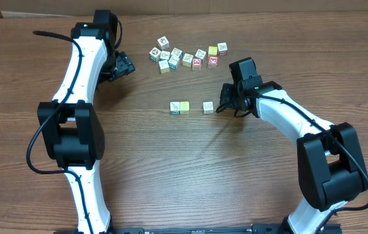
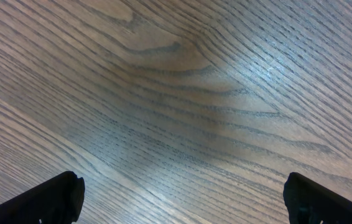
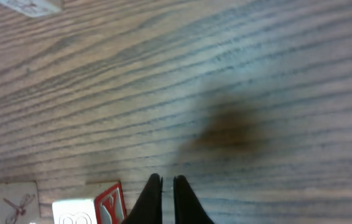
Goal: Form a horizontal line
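Two small picture cubes, one white-green (image 1: 175,108) and one pale yellow (image 1: 184,106), touch side by side in the middle of the table. A third cube with a red side face (image 1: 208,107) stands a short gap to their right, apart from them. My right gripper (image 1: 222,106) is just right of this cube, low over the table. In the right wrist view its fingers (image 3: 167,190) are shut and empty, with the red-faced cube (image 3: 95,208) beside them. My left gripper (image 1: 126,67) is open and empty over bare wood (image 2: 182,199) at the far left.
A loose cluster of several similar cubes (image 1: 187,57) lies at the back centre, beyond the row. One cube from it shows at the top left of the right wrist view (image 3: 30,5). Another cube's corner (image 3: 11,202) shows at that view's bottom left.
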Action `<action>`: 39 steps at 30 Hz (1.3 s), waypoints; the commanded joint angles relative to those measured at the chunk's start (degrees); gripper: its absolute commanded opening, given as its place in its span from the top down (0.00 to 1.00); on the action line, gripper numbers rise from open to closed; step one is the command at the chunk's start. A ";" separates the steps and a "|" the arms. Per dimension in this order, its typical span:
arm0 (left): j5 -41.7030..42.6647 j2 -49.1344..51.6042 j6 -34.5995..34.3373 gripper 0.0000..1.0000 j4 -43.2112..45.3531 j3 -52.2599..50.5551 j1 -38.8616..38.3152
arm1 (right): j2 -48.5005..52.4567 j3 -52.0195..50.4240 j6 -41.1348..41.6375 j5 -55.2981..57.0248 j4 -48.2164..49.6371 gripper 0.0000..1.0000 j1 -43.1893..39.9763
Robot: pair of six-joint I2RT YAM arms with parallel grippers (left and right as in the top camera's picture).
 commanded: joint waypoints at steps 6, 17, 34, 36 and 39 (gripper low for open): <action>-0.24 0.59 0.50 0.00 0.04 1.05 -0.17 | -0.66 -0.26 0.85 -2.71 -0.35 0.96 -0.15; -0.24 0.59 0.50 0.00 0.04 1.05 -0.17 | -0.66 -0.26 0.42 -2.71 0.33 0.96 -0.15; -0.24 0.59 0.50 0.00 0.04 1.05 -0.17 | -0.66 -0.26 0.44 -6.12 0.02 0.96 -0.15; -0.24 0.59 0.50 0.00 0.04 1.05 -0.17 | -0.66 -0.28 0.44 -6.12 -0.31 0.96 -0.15; -0.24 0.59 0.50 0.00 0.04 1.05 -0.17 | -0.66 -0.28 0.44 -6.10 -0.37 0.96 -0.15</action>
